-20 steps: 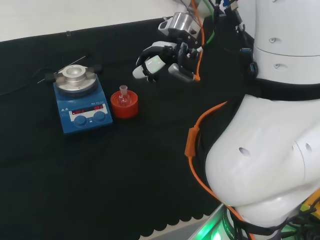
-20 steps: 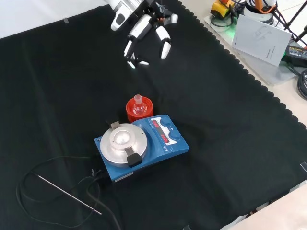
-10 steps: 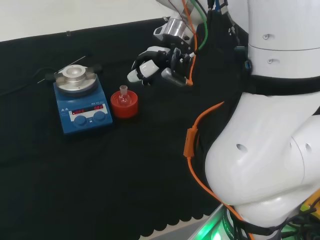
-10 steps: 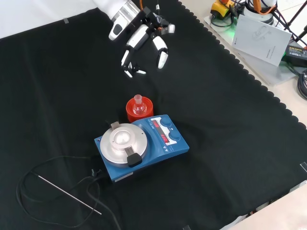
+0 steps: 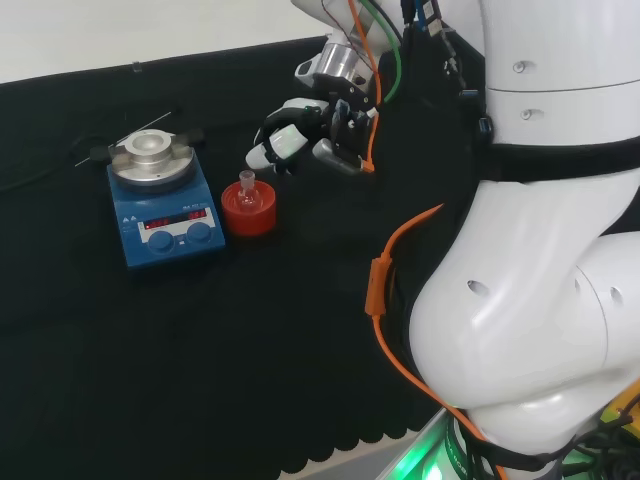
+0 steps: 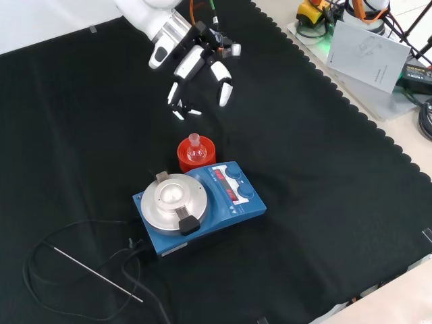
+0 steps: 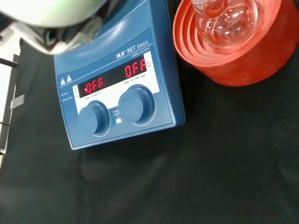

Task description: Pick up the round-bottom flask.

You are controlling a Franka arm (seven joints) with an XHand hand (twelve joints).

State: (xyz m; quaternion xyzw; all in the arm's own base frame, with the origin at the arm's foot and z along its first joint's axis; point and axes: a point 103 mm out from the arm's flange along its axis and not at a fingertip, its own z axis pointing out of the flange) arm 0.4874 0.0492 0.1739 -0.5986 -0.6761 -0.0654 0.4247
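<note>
On the black surface (image 6: 324, 202), the round-bottom flask (image 6: 196, 151) sits upright in a red ribbed stand (image 6: 196, 158) just beside the blue stirrer plate (image 6: 202, 202). I judge it light, rigid, slick and fragile glass, best taken at the short neck standing above the stand. My hand (image 6: 196, 64) hangs above and beyond it, apart from it, fingers (image 6: 223, 91) spread wide, pointing down, holding nothing.
</note>
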